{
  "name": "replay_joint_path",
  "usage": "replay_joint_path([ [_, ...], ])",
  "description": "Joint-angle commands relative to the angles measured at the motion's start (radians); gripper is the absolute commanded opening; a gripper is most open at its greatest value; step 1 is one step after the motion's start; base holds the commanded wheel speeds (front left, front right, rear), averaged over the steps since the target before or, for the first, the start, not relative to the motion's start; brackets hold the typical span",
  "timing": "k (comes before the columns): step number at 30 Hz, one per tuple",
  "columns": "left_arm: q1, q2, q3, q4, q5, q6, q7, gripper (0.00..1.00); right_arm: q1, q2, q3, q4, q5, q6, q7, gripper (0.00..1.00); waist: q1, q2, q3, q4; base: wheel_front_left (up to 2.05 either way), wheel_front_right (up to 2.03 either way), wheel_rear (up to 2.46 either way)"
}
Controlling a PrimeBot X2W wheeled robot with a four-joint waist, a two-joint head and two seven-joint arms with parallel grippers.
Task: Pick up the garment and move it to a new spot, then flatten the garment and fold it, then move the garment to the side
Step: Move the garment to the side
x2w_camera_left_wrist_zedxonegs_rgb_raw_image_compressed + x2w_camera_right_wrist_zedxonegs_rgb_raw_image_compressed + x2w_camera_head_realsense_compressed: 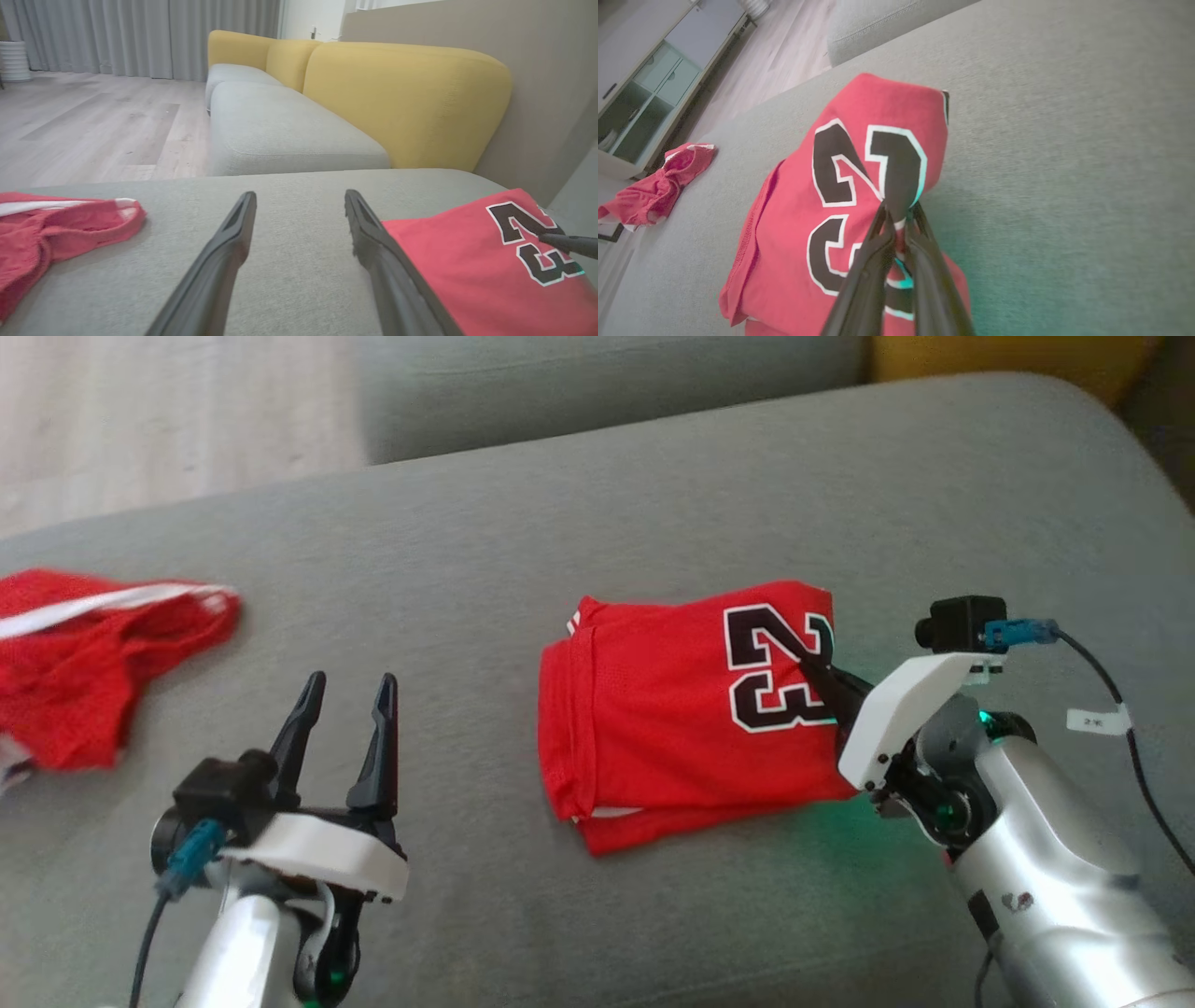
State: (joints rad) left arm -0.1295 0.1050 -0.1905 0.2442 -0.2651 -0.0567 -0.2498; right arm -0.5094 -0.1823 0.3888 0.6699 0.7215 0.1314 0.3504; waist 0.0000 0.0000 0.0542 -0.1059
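The garment (672,709) is a red jersey with a black 23, folded into a rectangle on the grey cushion (579,523). My right gripper (810,665) comes in from its right edge, shut on the fabric at the number; the right wrist view shows the two fingers pinched together on the garment (859,177) at the gripper (896,210). My left gripper (350,695) hovers open over bare cushion left of the jersey, holding nothing. In the left wrist view its fingers (233,242) spread wide, with the garment (472,261) to the right.
A second red garment (84,663) with white trim lies crumpled at the cushion's left end. Another grey seat (280,126) with yellow backrests (402,98) stands beyond, and wooden floor (93,121) to the left. A cabinet (649,79) stands off the cushion.
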Motion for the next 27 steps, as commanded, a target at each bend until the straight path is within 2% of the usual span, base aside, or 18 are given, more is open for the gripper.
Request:
replay_joint_path([
  [1,-0.054,0.009,0.024,-0.027,0.014,-0.002,-0.012,1.00,-0.041,-0.004,0.014,-0.054,-0.001,-0.001,-0.017,0.00,0.0000,0.0000,0.016,-0.083,0.00,0.00,0.00],
  [8,-0.081,0.011,0.011,-0.016,0.020,-0.012,-0.012,1.00,-0.038,-0.005,0.008,-0.100,0.002,-0.001,-0.026,0.00,0.0000,0.0000,0.050,-0.162,0.00,0.00,0.00],
  [17,-0.120,0.019,0.009,-0.032,0.027,-0.014,-0.012,1.00,-0.099,-0.021,-0.006,-0.121,-0.001,-0.001,-0.033,0.00,0.0000,0.0000,0.119,-0.169,0.00,0.00,0.00],
  [21,-0.132,0.037,0.020,-0.040,0.028,-0.010,-0.010,1.00,-0.185,-0.050,0.006,-0.117,0.020,-0.001,-0.028,0.00,0.0000,0.0000,0.173,-0.158,0.00,0.00,0.00],
  [27,-0.172,0.070,0.025,-0.077,0.037,-0.009,0.015,1.00,-0.337,-0.145,0.004,-0.064,0.052,-0.001,-0.021,0.00,0.0000,0.0000,0.292,-0.124,0.00,0.00,0.00],
])
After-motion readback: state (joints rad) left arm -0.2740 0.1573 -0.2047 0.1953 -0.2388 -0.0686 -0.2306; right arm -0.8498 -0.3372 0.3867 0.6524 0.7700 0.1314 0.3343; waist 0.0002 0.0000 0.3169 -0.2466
